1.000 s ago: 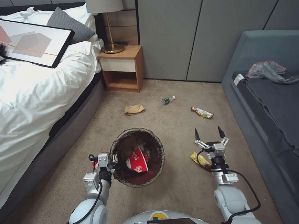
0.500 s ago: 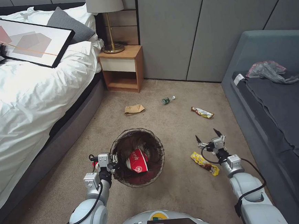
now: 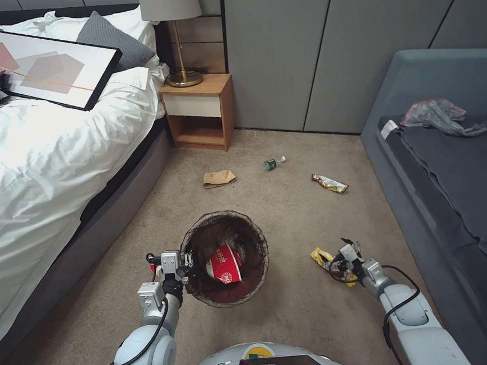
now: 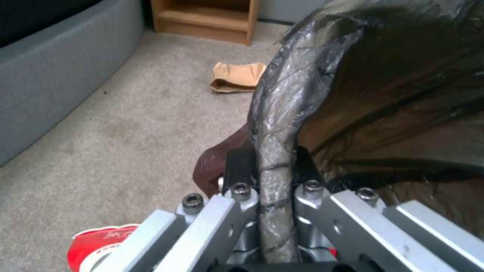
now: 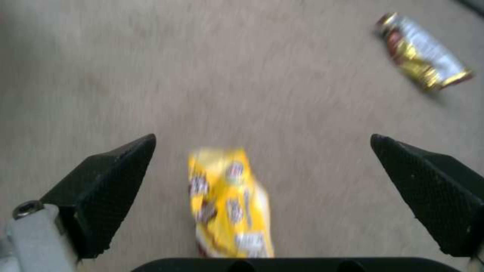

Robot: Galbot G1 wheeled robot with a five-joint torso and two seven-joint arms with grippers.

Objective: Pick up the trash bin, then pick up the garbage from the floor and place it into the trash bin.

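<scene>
Left gripper [image 3: 183,264] is clamping the bin [image 3: 225,258] by its bagged rim, holding it over the carpet [image 3: 287,314]; a red cup [image 3: 223,261] is lying inside. Right gripper [image 5: 262,181] is hanging low with fingers spread wide, straddling the yellow wrapper [image 5: 229,204]. Second wrapper [image 3: 329,183], bottle [image 3: 272,163] and paper bag [image 3: 218,178] are lying farther off.

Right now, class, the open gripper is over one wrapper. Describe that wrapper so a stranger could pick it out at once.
Start at the trash bin the left gripper holds by the rim, in the middle of the carpet. On the sofa side of it, under the open right gripper, lies the yellow wrapper. It is bright yellow with small printed pictures; the other wrapper, farther towards the wall, is gold and red.
</scene>
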